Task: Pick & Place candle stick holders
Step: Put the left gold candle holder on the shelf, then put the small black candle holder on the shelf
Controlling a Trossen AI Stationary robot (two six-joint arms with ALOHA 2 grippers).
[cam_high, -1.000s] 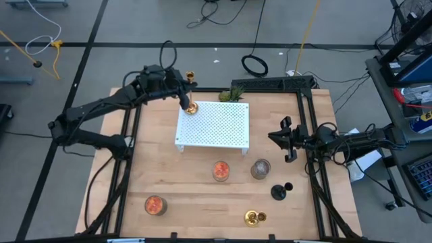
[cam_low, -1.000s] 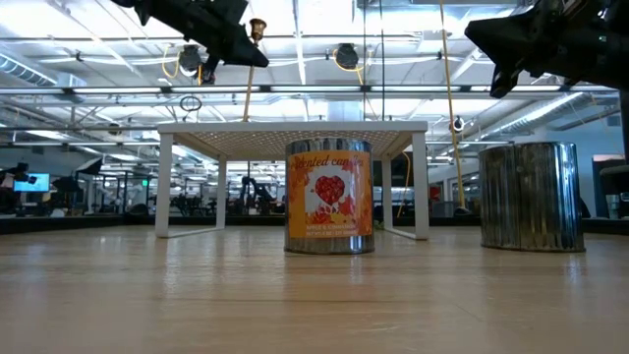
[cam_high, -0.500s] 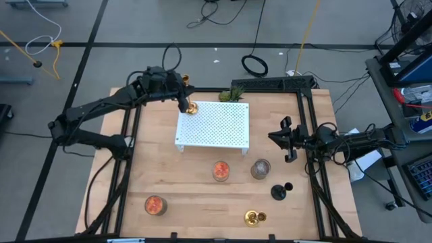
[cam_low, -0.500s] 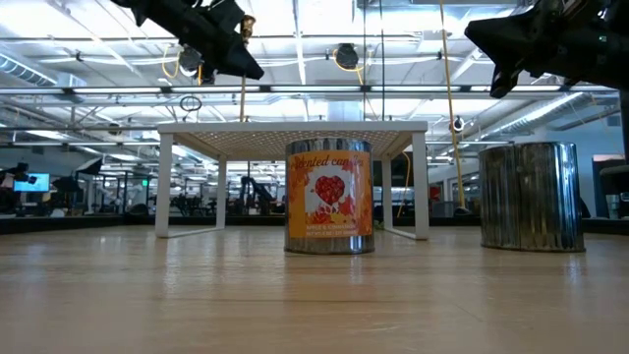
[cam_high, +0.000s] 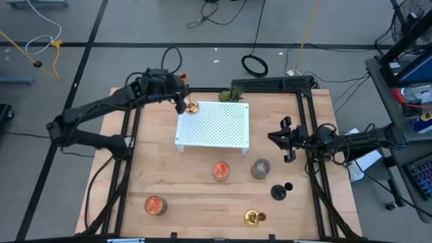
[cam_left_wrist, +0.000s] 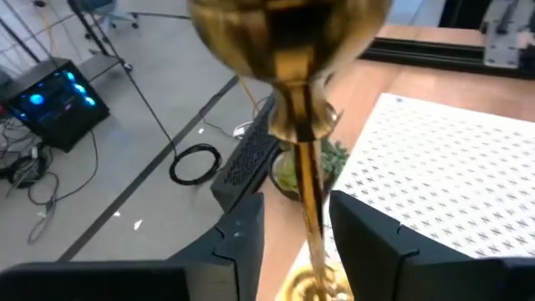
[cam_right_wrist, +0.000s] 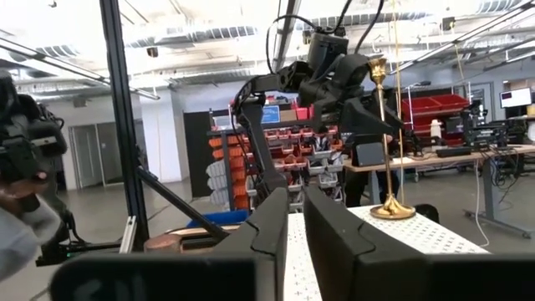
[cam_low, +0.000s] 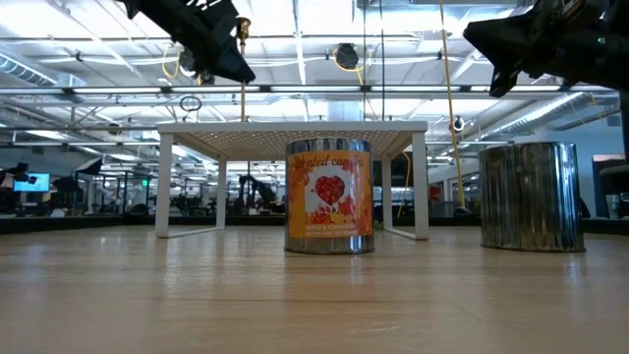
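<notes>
Both arms hover; left pincer [cam_high: 181, 101] straddles candlestick [cam_high: 191, 106].

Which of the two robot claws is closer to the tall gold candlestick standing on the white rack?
The left. The left gripper is open right around the gold candlestick at the white rack's back corner; the right gripper hangs beyond the rack's opposite side.

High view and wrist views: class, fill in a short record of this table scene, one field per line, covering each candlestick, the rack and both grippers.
tall gold candlestick: upright on the white perforated rack's far left corner
left gripper: open, its fingers either side of that candlestick's stem
right gripper: idle in the air right of the rack, holds nothing
black candlestick: on the table, near right
second gold candlestick: at the table's near edge
candle jars: two orange, one silver
</notes>
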